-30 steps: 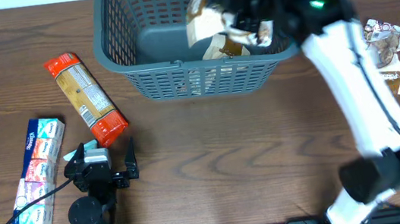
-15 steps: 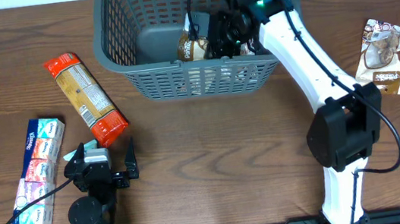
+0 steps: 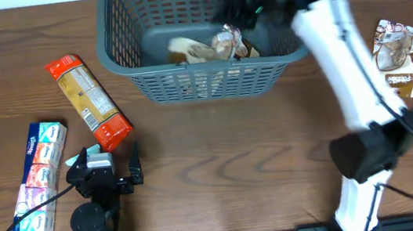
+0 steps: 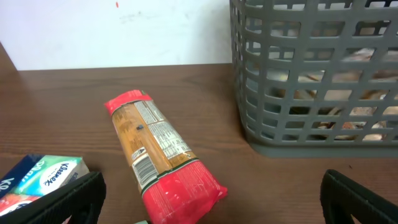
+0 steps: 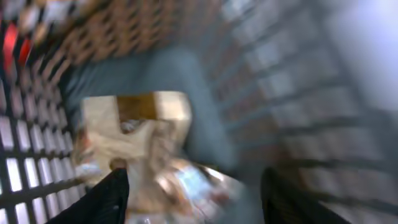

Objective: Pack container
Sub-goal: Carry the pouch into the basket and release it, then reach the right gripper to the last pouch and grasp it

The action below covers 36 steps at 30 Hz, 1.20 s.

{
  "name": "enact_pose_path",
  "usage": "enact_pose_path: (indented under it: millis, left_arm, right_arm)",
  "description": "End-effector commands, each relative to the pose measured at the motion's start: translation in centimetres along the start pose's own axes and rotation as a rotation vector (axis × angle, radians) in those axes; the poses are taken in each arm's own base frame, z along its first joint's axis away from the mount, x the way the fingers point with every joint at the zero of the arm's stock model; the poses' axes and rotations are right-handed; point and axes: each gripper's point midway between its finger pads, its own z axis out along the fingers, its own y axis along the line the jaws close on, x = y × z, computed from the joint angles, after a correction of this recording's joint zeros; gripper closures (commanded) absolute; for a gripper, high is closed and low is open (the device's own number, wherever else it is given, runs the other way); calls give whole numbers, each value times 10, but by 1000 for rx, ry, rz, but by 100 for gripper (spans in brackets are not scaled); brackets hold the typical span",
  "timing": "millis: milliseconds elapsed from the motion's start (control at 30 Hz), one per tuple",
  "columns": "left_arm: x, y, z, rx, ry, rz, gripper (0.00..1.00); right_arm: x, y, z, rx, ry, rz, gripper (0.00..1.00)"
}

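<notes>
The container [image 3: 129, 62] is a large dark grey lattice basket at the back middle of the table, also seen in the left wrist view as the container [image 4: 311, 134]. On its floor lie beige and brown packets [image 3: 210, 48], blurred as the packets [image 5: 140, 140] in the right wrist view. My right gripper [image 3: 244, 0] hangs over the basket's right half. In its own view the right gripper [image 5: 193, 186] has its fingers apart above the packets, holding nothing. My left gripper [image 3: 109, 173] rests open near the front left. Between the spread fingers of the left gripper [image 4: 208, 211] there is the red end of a long packet.
A long red and orange packet [image 3: 88, 102] lies left of the basket, just ahead of my left gripper, shown as the packet [image 4: 158, 155]. A row of tissue packs [image 3: 40, 175] sits at the far left. Brown and white packets [image 3: 398, 56] lie at the right edge.
My right gripper opened and let go of a brown packet, which now lies on the basket floor. The right arm turned a little. The left arm stayed still.
</notes>
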Motion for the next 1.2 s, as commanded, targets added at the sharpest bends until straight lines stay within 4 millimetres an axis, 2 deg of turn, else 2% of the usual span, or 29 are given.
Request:
enact_pose_path:
  millis: [0,67,100,200,300,433,567,600,667,733,1000,1167]
  left_arm:
    - [19,3,2,-18,55,14,1]
    - [19,3,2,-18,55,14,2]
    - [19,3,2,-18,55,14,1]
    - [19,3,2,-18,55,14,1]
    - [19,3,2,-18,55,14,1]
    - [19,3,2,-18,55,14,1]
    - [19,3,2,-18,55,14,1]
    - [19,3,2,-18,55,14,2]
    - [19,3,2,-18,55,14,1]
    - [19,3,2,-18,55,14,1]
    - [19,3,2,-19,55,-37,1]
    - [19,3,2,-21,55,-76,1]
  right_arm:
    - [-30,-63,-131,311,-128,217,40]
    - [-1,-89,-172,449,-85,372,34]
    - [20,-98,-191,507,-51,454,34]
    - [85,-110,-231,592,70,643,30]
    - [151,-112,-257,632,199,808,26]
    - [224,-113,-276,644,340,969,20]
    - [287,-112,-270,589,465,1079,18]
    - [300,-111,-266,568,493,1099,15]
    - [331,-111,-257,535,551,1155,2]
    - [356,-109,-244,491,593,1202,1]
    - [444,-98,-193,402,791,1345,1]
    - [483,-94,-163,368,849,1388,1]
